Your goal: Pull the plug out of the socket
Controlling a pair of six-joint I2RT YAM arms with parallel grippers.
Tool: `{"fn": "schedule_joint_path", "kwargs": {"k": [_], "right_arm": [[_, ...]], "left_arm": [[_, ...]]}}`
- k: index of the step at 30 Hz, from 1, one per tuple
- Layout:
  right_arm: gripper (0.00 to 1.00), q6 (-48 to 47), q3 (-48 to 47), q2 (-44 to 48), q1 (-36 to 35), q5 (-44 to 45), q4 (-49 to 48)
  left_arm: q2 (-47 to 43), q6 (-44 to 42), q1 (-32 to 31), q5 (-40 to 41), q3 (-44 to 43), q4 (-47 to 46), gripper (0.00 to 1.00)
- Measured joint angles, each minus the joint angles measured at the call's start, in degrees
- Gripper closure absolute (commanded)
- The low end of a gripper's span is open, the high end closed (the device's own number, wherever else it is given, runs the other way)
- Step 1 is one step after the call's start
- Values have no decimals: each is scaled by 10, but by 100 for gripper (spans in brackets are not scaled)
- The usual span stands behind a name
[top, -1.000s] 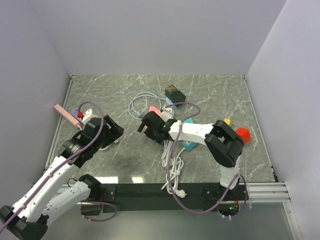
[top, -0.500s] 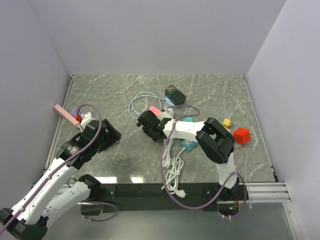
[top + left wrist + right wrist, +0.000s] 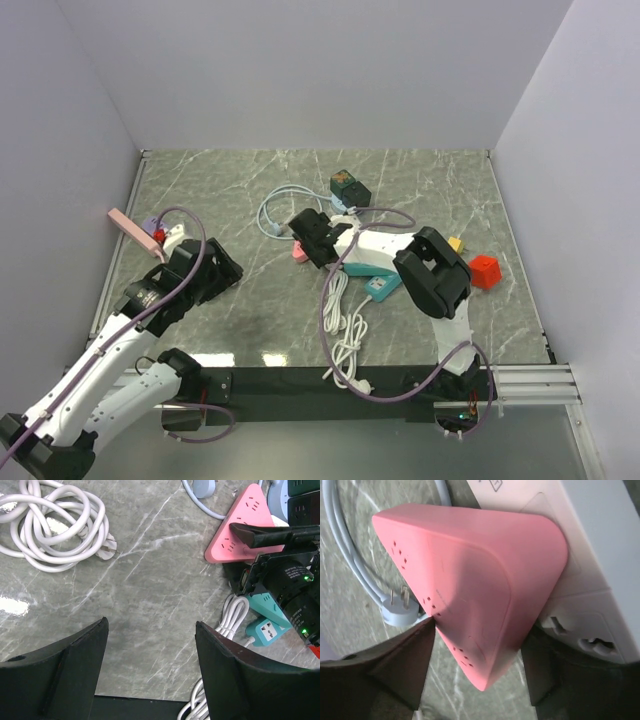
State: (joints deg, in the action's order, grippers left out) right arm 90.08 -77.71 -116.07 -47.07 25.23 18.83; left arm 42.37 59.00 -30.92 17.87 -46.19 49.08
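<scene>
Nearest the arm bases, a coiled white cable bundle (image 3: 345, 335) lies on the grey marbled tabletop (image 3: 250, 310). To its left, the left gripper (image 3: 150, 625) hangs above bare tabletop with its jaws released and spread wide, nothing between them. Just beyond the bundle sits a teal rectangular socket block (image 3: 380, 286), and well to the right stands a red cube (image 3: 485, 270) with a small yellow block (image 3: 455, 243) beside it. At mid-table, the task item, a pink triangular plug adapter (image 3: 470, 590), remains seated against a white power strip (image 3: 580, 570). The right gripper (image 3: 479, 625) straddles the free corner of this adapter. In the right wrist view its black fingers (image 3: 405, 670) lie close against both sloping sides, but whether they are clenched on it or only flanking it cannot be told. A pale blue cable (image 3: 270, 210) loops beside the adapter, its flat-pin plug (image 3: 400, 611) lying loose on the tabletop. Near the left wall, a long pink socket strip (image 3: 130, 228) rests at an angle. Farthest back sits a dark box-shaped block (image 3: 350, 188).
</scene>
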Motion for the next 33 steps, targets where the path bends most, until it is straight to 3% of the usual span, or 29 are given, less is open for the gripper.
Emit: {"fn": "schedule_joint_path", "kwargs": {"k": [2,3,5,11,14,15,17,23,33], "right_arm": [[45,-12,14,7,2,-1,-17],[57,-20,28,17,1,-3,-34],[66,-38,43,34,1,-5,-59],[70,-94,80,78,9,-10,-81],[83,-121,100,110,12,-21,-68],[93,-130,104,120,13,-28,-61],[100,-149,106,136,16,-52,-50],[100,-279,101,159,35,-179,-39],[100,-604,109,226,31,-425,42]], "left_arm": [[5,0,0,-2,0,-3,25],[8,0,0,-3,0,-6,25],[17,-1,0,-7,0,-12,25],[25,-7,0,-15,0,-27,26],[24,-8,0,-15,0,-35,26],[24,-8,0,-16,0,-38,26],[23,-9,0,-17,2,-45,27],[24,-9,1,-36,20,-72,26],[76,-42,2,-48,23,-130,23]]}}
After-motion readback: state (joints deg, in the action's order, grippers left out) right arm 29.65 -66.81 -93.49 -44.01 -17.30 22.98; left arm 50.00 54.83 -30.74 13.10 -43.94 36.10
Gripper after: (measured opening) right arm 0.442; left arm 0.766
